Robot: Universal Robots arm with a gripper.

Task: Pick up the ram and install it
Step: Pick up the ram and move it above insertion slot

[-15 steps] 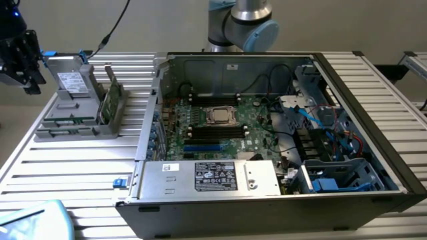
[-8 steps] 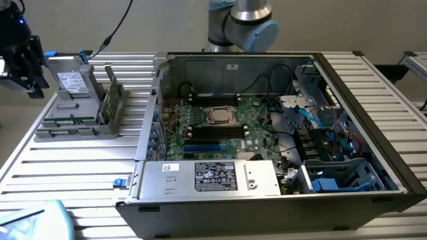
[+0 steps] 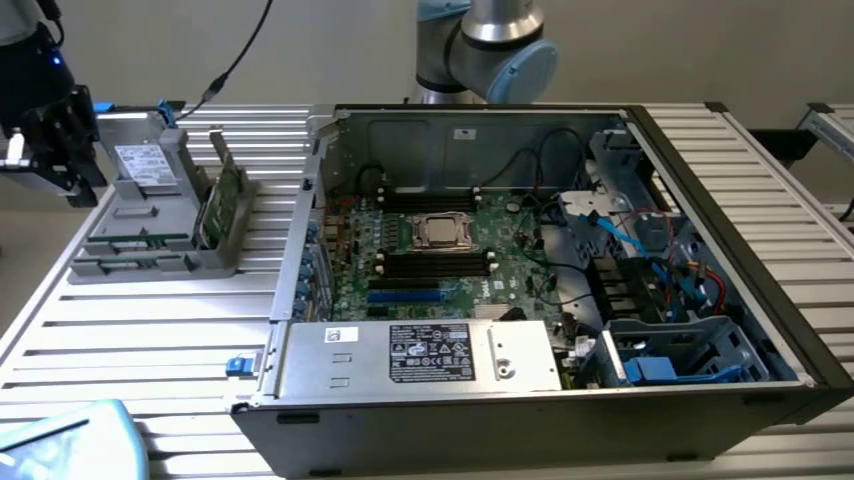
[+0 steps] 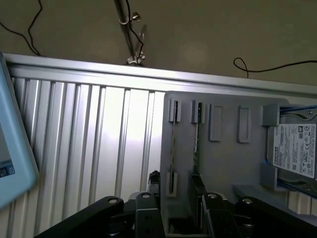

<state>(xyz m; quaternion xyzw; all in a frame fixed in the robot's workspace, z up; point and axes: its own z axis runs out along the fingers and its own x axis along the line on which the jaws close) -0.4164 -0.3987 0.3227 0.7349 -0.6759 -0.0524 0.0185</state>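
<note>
While the jaws hang spread with nothing between them, the ram (image 4: 173, 144) stands on edge in a slot of the grey holder (image 4: 223, 163), in line with the gap. Second thin card (image 4: 196, 136) in the next slot — close alongside, not touching. Two open slots beyond it, then the drive (image 4: 296, 148) at the holder's end. On the ram's other side, bare slatted surface (image 4: 89, 148) runs free to the rail (image 4: 148, 74) along its edge. Computer case (image 3: 534, 440) stands just beside the holder — top open, board (image 3: 507, 260) exposed.
</note>
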